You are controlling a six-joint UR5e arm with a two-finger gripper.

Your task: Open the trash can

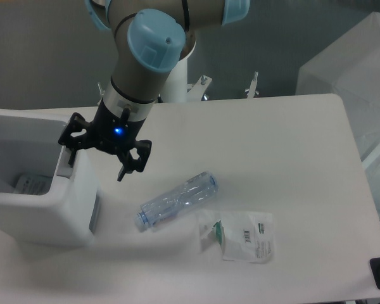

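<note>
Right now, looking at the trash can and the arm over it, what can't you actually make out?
- Trash can: its left part is cut off by the frame edge, and no lid shows.
- Inside the bin: something pale lies there, too small and shadowed to identify.
- Grey push tab: mostly covered by the pincer, so contact is unclear.
- Packet label: print too small to read.

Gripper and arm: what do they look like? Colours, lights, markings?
The gripper is black, with two skeletal linkage fingers and a glowing blue LED on its body. Above it sits a grey cylindrical wrist with a white band. The arm has grey-beige links and light blue round joint caps. No cables or legible markings visible.
</note>
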